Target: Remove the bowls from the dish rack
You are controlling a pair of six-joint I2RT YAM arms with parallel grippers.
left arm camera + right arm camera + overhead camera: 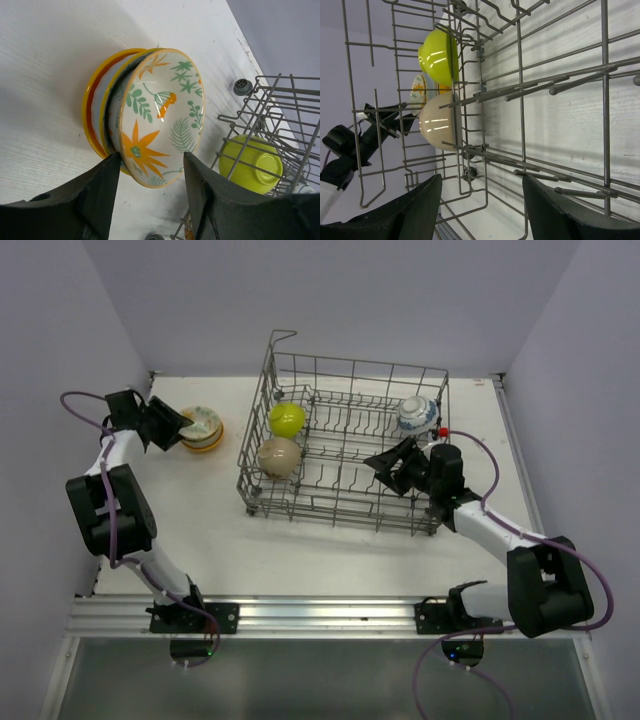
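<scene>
Outside the dish rack (340, 502), a stack of bowls rests on the table at the left: a white floral bowl (160, 115) nested on top and an orange-yellow bowl (90, 100) at the bottom. My left gripper (180, 430) (150, 160) is open, its fingers straddling the floral bowl's lower rim with a gap on the right side. Three bowls sit in the rack: lime-yellow (287, 419), beige (279, 456), and white with blue pattern (417, 415). My right gripper (390, 465) (482, 180) is open inside the rack, holding nothing, with the beige bowl (437, 127) ahead of it.
The rack's upright tines (560, 85) and side wires surround my right gripper. A raised wire loop (283, 337) stands at the rack's far left corner. The rack's small wheel (243, 87) rests on the table near the stack. Purple walls close in the table.
</scene>
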